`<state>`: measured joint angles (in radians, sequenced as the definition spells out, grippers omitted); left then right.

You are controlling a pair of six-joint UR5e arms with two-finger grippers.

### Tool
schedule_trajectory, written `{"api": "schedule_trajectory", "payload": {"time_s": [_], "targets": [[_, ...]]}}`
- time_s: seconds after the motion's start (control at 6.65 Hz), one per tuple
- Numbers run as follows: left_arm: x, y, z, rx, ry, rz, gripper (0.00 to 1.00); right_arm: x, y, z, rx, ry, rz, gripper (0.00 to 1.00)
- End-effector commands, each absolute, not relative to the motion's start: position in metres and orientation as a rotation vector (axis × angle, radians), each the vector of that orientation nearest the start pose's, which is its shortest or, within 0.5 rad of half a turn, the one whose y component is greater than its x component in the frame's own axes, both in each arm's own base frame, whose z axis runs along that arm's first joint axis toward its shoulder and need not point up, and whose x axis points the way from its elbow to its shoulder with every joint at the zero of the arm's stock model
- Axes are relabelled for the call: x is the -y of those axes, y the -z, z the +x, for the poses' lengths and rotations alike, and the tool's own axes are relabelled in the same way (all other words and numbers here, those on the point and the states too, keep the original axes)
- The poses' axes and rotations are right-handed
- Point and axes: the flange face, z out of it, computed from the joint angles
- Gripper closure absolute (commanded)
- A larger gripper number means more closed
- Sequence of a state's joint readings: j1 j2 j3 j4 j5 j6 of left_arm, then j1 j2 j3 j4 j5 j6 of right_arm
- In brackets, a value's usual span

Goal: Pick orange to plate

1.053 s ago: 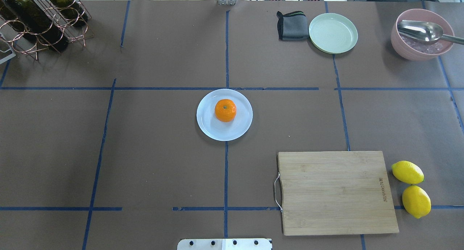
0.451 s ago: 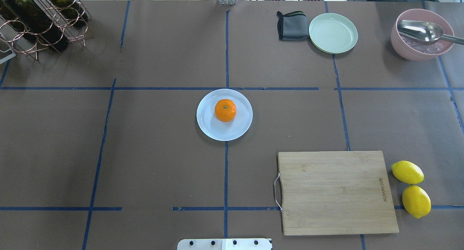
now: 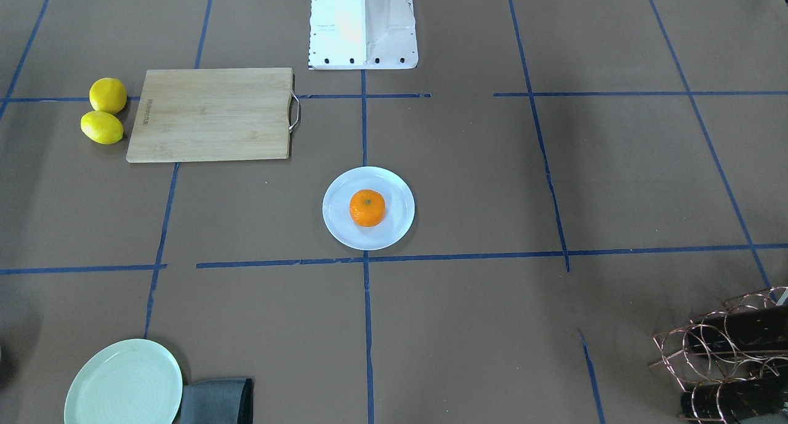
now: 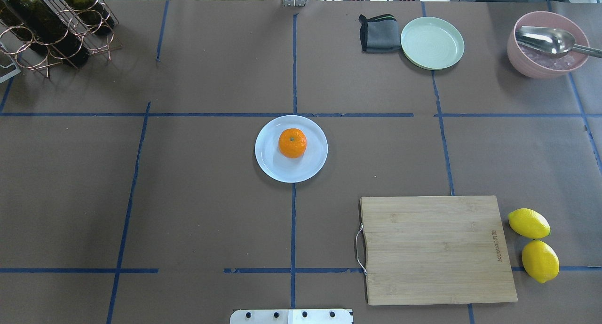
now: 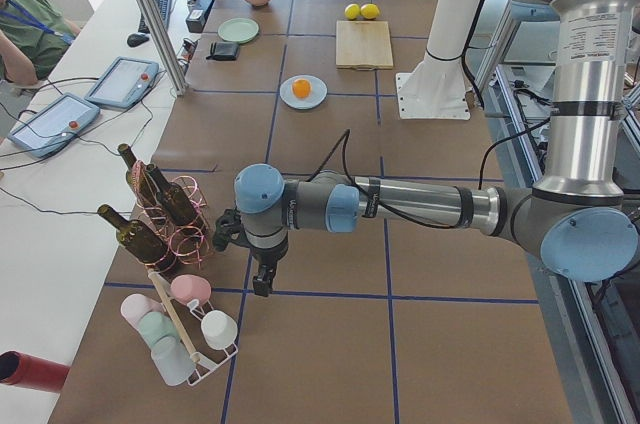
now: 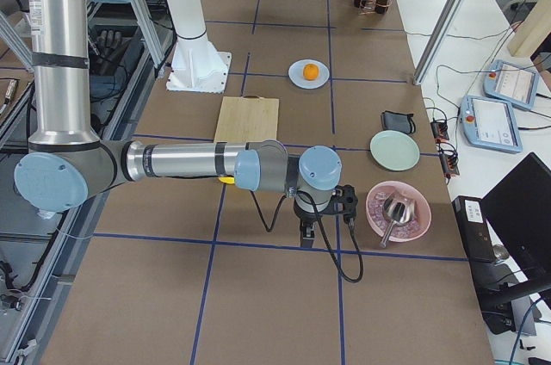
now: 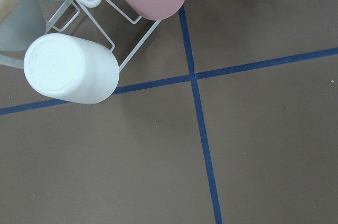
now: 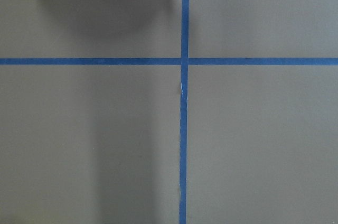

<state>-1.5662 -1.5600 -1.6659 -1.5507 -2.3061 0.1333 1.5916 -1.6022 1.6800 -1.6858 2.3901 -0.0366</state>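
Observation:
The orange (image 4: 292, 143) sits stem up on the pale bluish-white plate (image 4: 292, 172) at the table's middle, a little off the plate's centre; both also show in the front view as orange (image 3: 367, 208) and plate (image 3: 395, 228). Neither gripper is near them. In the left side view the near arm's left gripper (image 5: 260, 284) hangs by the table's end, far from the orange (image 5: 301, 88). In the right side view the right gripper (image 6: 307, 236) hangs at the opposite end, beside the pink bowl. I cannot tell whether either is open or shut.
A wooden cutting board (image 4: 437, 248) and two lemons (image 4: 534, 244) lie at the near right. At the far right stand a green plate (image 4: 432, 43), a grey cloth (image 4: 378, 33) and a pink bowl (image 4: 548, 44) with a spoon. A wine rack (image 4: 51, 23) is far left, a cup rack (image 5: 185, 329) beyond it.

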Motion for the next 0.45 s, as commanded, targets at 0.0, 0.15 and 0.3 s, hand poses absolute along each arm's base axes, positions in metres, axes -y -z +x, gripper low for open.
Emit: {"api": "schedule_trajectory", "payload": {"time_s": [0.0,0.15,0.3], "targets": [[0.4908,-0.6217,-0.0642,-0.731,-0.155,0.109,0.0,0.4744,-0.6261,0.0715,0.82,-0.003,-0.007,0.0],[0.4908,-0.6218,-0.0643,-0.73,-0.155,0.109,0.0,0.4736,-0.6275,0.0715,0.82,-0.006,-0.011,0.0],[0.4915,-0.621,-0.0643,-0.73,-0.156,0.11,0.0,0.4736,-0.6283,0.0715,0.82,-0.006,-0.012,0.0]]}}
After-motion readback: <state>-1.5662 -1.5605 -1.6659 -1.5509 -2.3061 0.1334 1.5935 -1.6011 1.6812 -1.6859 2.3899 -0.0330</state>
